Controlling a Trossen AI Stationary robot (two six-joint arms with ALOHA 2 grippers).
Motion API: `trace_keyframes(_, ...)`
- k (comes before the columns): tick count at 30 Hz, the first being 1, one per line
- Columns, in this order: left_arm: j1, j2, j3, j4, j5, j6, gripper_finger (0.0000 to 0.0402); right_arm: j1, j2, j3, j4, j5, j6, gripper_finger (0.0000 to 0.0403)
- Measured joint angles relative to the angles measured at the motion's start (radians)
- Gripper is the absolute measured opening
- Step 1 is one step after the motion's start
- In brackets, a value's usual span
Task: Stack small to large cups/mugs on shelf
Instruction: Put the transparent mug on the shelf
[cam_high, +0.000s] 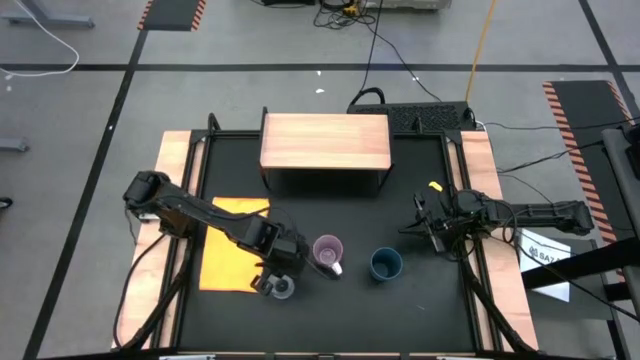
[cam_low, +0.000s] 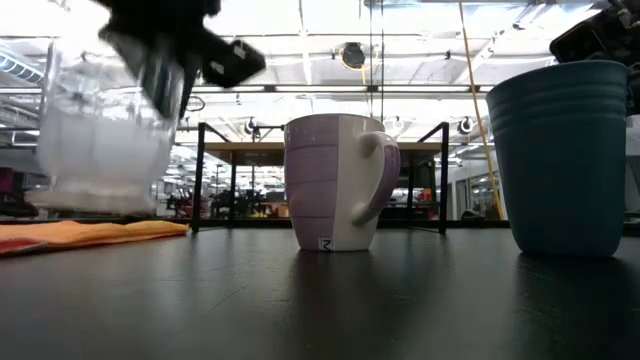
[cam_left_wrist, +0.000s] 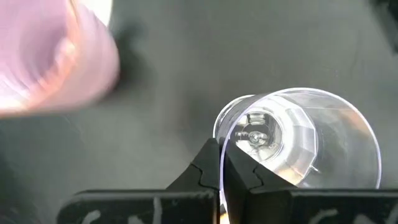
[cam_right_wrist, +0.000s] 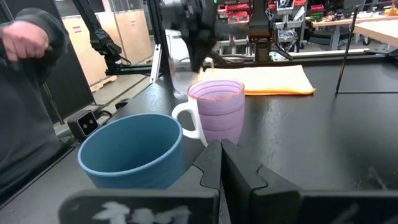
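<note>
left jaws (cam_left_wrist: 221, 163) are pinched shut on the rim of the clear glass cup (cam_left_wrist: 298, 140), which i have at the bench's front beside the orange mat (cam_high: 232, 255). it looks light, slick and breakable, so the thin wall wants a gentle hold. right jaws (cam_right_wrist: 221, 165) are together and empty, near the blue cup (cam_high: 385, 264) and purple mug (cam_high: 328, 251). the shelf (cam_high: 325, 140) sits behind.

Glass cup (cam_high: 282, 288), mug (cam_high: 328, 252) and cup (cam_high: 386, 264) line up left-to-right before the shelf (cam_high: 325, 141).
</note>
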Motion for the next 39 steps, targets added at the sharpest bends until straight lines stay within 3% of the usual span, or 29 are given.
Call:
trace_keyframes(7, 0.004, -0.058, 0.054, -0.035, -0.023, 0.001, 0.0001, 0.0, 0.009, 0.0, 0.014, 0.0, 0.002, 0.0)
trace_keyframes(28, 0.037, -0.059, 0.29, -0.29, -0.12, 0.013, 0.0, 0.0, 0.012, 0.0, 0.014, 0.0, 0.003, 0.0)
trace_keyframes(39, 0.1, -0.059, 0.346, -0.419, -0.157, 0.024, 0.0001, 0.0, 0.012, 0.0, 0.014, 0.0, 0.003, 0.0)
